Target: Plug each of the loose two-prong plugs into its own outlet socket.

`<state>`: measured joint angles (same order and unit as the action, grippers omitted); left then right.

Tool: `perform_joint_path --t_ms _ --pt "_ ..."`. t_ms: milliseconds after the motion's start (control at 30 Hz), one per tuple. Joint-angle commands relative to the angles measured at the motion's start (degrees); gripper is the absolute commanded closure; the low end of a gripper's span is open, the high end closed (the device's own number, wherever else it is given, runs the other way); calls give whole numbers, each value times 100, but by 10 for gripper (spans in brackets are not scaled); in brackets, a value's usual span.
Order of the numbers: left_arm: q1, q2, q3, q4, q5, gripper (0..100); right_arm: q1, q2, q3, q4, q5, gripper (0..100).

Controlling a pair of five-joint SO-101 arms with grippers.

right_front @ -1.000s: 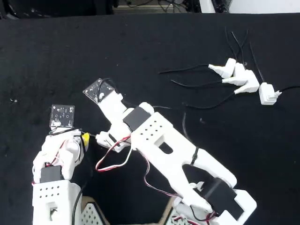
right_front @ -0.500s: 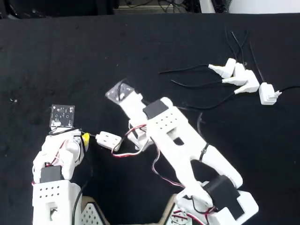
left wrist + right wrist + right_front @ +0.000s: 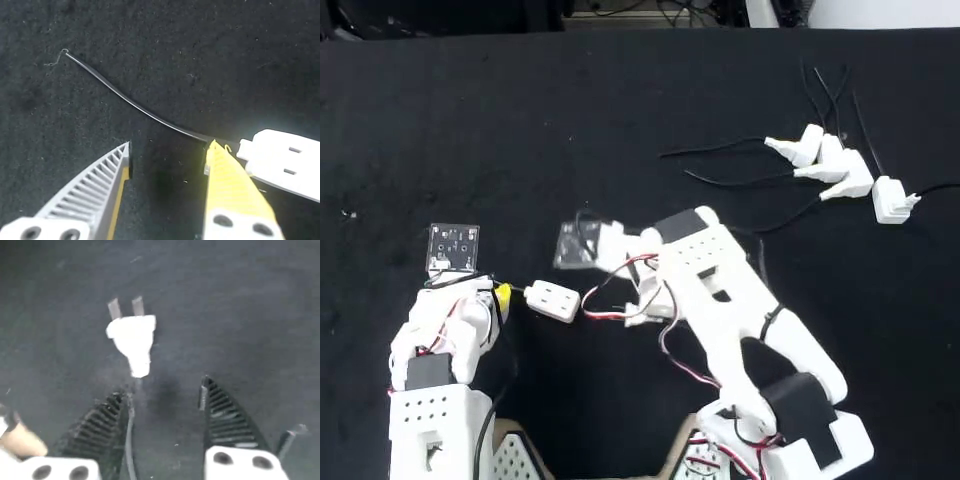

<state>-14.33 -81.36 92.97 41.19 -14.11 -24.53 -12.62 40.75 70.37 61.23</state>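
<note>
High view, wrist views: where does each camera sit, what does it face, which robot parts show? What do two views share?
High view: fixed overhead, facing the table; left arm and right arm show.
Left wrist view: on the left arm, facing the table; its open claw shows.
Right wrist view: on the right arm, facing a loose plug; its open claw shows.
Shared: socket block, in high and left wrist views.

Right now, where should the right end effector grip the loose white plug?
Grip the plug across its wide body behind the prongs, coming from its tapered cable end: the prongs point away from the open right end effector.
</note>
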Motion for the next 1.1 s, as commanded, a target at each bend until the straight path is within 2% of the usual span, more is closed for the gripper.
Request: perform_joint_path --t_ms 0,167,467,633,900,1067 --pt "31 -44 -66 -53 -44 751 -79 -154 277 -369 167 800" --pt "4 -44 -66 -53 -53 751 -97 -145 752 -1046 149 801" --pt "4 -44 -75 -53 -70 751 -229 -40 1015 -1407 -334 801" --pt "48 -53 -171 264 -70 751 -220 330 1323 -1960 -448 806" --pt "40 -53 -207 299 -70 751 -185 338 1288 -1952 -668 989" --pt "48 -53 -207 299 -70 751 -229 338 1218 -2013 -677 977"
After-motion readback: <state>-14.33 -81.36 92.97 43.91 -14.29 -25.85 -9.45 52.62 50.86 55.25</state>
